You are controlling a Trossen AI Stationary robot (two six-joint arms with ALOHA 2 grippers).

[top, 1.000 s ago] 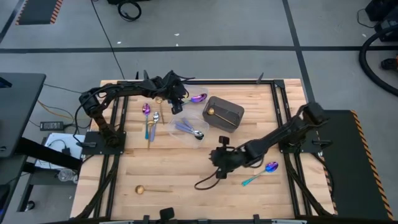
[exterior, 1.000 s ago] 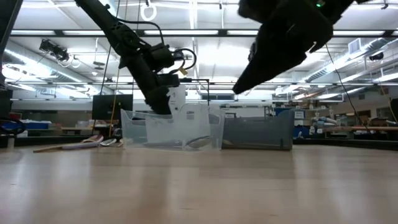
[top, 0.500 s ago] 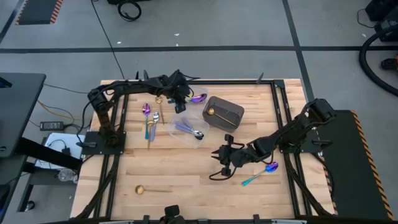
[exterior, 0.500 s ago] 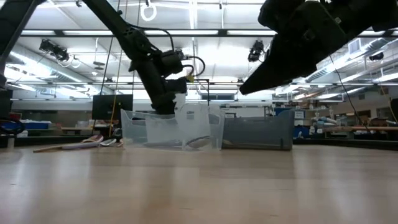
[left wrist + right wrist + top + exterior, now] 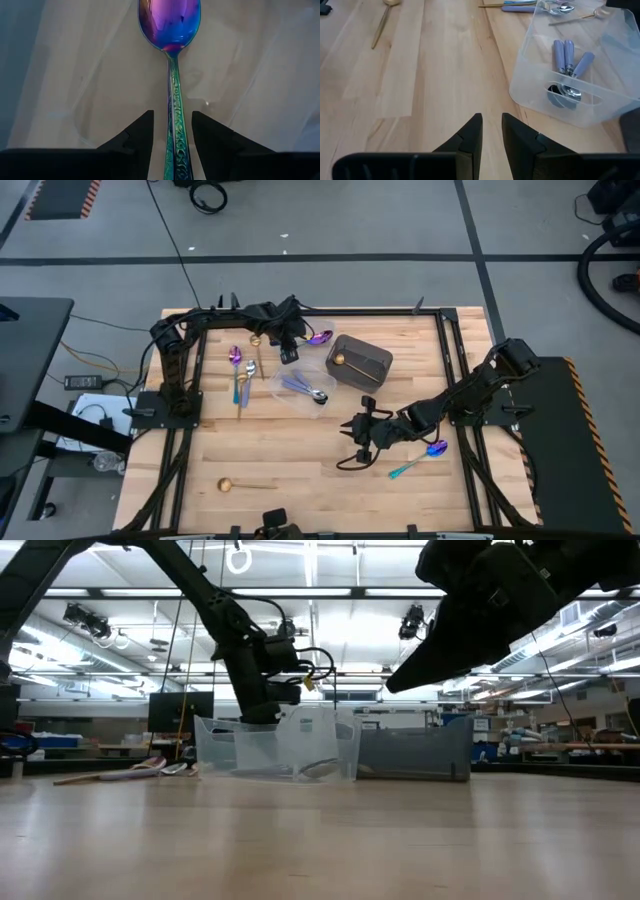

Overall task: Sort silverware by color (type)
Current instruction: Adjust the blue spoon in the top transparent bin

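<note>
My left gripper (image 5: pixel 287 346) hovers over the far clear tub (image 5: pixel 322 326), open. In the left wrist view its fingers (image 5: pixel 139 134) stand on either side of the teal handle of an iridescent purple-blue spoon (image 5: pixel 172 75) without touching it. The spoon (image 5: pixel 319 337) lies flat on the tub's floor. My right gripper (image 5: pixel 352 438) hangs above bare wood near the table's middle, open by a narrow gap (image 5: pixel 491 131) and holding nothing. A second iridescent spoon (image 5: pixel 425 453) lies on the table to its right.
A clear tub (image 5: pixel 305 388) holds lavender-handled spoons (image 5: pixel 567 55). The dark bin (image 5: pixel 360 364) holds a gold spoon (image 5: pixel 339 360). Several mixed spoons (image 5: pixel 240 372) lie loose at the far left. One gold spoon (image 5: pixel 238 483) lies near the near edge. Bare wood surrounds the right gripper.
My right gripper has drawn back a little toward the table's right edge and then stopped. My left arm has swung its elbow inward, and its gripper has come down a little over the far tub. The spoons have stayed where they were.
</note>
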